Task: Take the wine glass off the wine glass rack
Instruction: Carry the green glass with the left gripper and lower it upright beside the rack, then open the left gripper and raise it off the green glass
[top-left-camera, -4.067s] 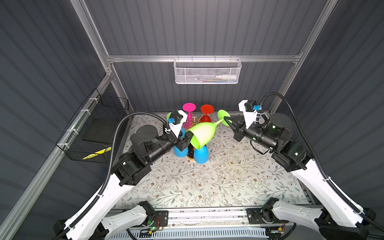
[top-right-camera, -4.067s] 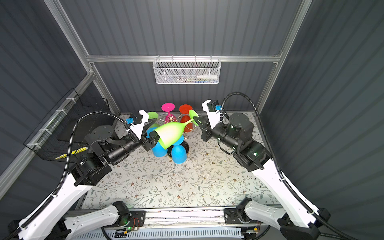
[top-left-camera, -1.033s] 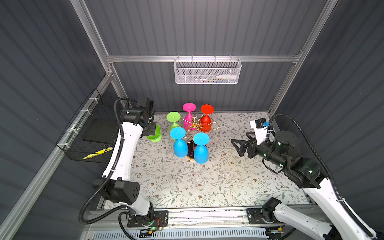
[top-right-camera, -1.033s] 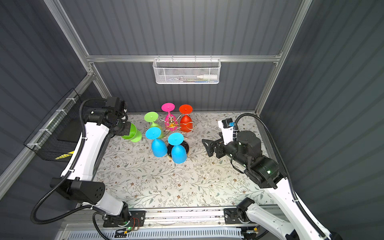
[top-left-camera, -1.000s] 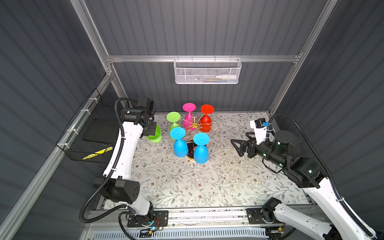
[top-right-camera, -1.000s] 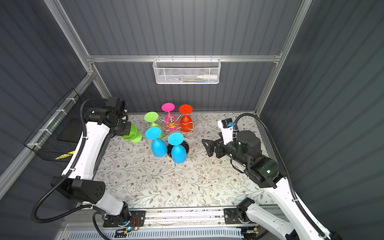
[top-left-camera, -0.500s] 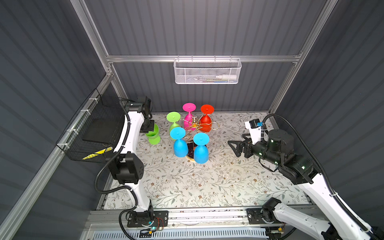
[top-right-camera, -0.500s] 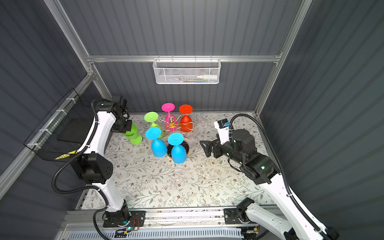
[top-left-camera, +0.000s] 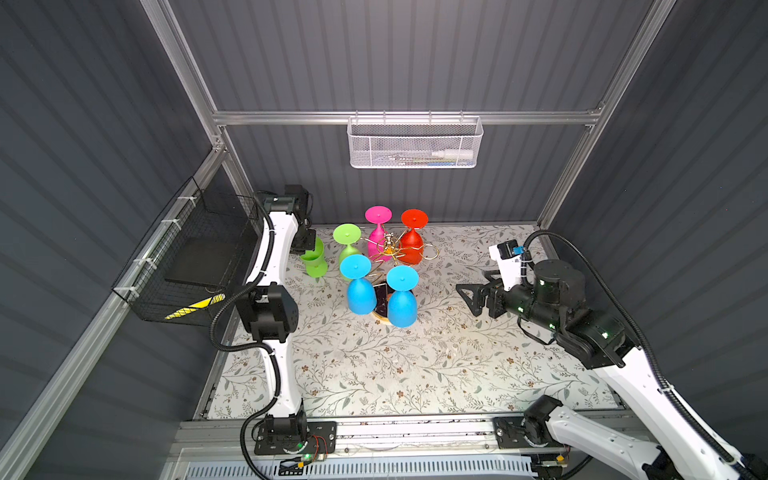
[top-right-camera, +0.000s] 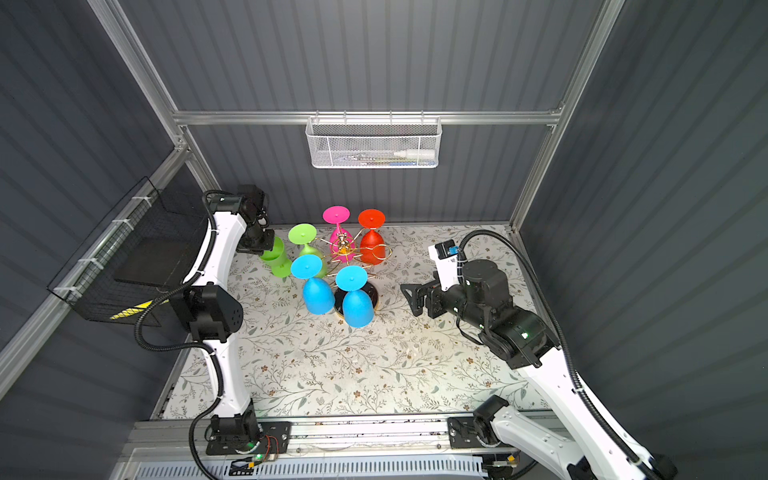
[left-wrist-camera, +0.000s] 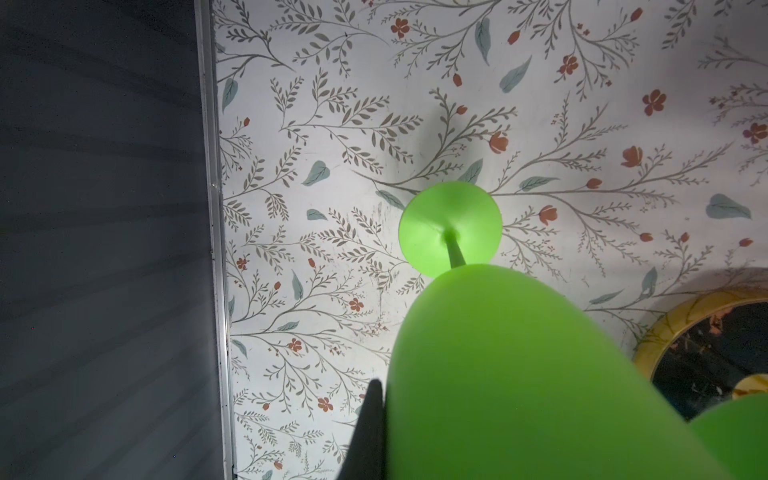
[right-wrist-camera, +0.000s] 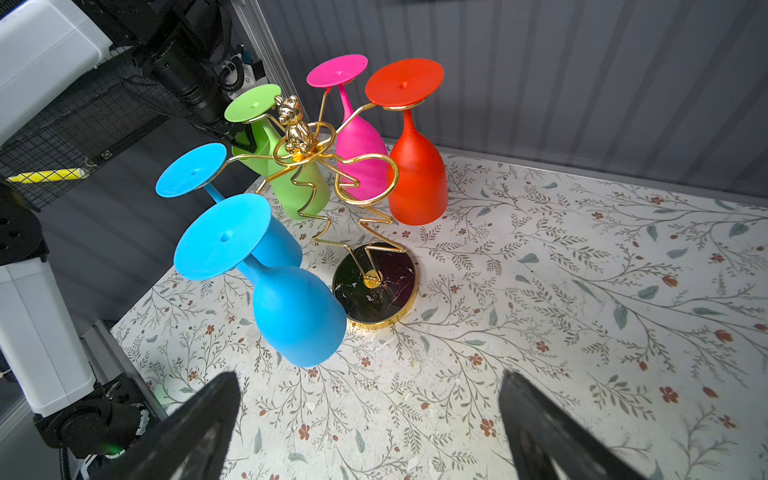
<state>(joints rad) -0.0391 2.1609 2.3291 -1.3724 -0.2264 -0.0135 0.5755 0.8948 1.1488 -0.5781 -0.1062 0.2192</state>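
The lime-green wine glass (top-left-camera: 312, 258) (top-right-camera: 275, 257) stands upright, foot down, at the table's far left, clear of the wine glass rack (top-left-camera: 389, 248) (top-right-camera: 343, 246). My left gripper (top-left-camera: 306, 245) is shut on its bowl; in the left wrist view one finger (left-wrist-camera: 370, 424) presses the bowl (left-wrist-camera: 519, 374), with the foot (left-wrist-camera: 451, 228) at the tablecloth; contact is unclear. The gold rack holds a green, a pink, a red (right-wrist-camera: 415, 174) and two blue glasses upside down. My right gripper (top-left-camera: 469, 296) (right-wrist-camera: 370, 378) hangs open and empty right of the rack.
A black wire basket (top-left-camera: 195, 257) hangs on the left wall close to the left arm. A white mesh basket (top-left-camera: 415, 143) hangs on the back wall. The rack's round black base (right-wrist-camera: 376, 291) stands mid-table. The table's left edge rail (left-wrist-camera: 216, 249) runs beside the held glass.
The left arm has swung back to the far left, and the green glass has gone from tilted to upright. The right gripper has moved down and slightly away from the rack, and is now open.
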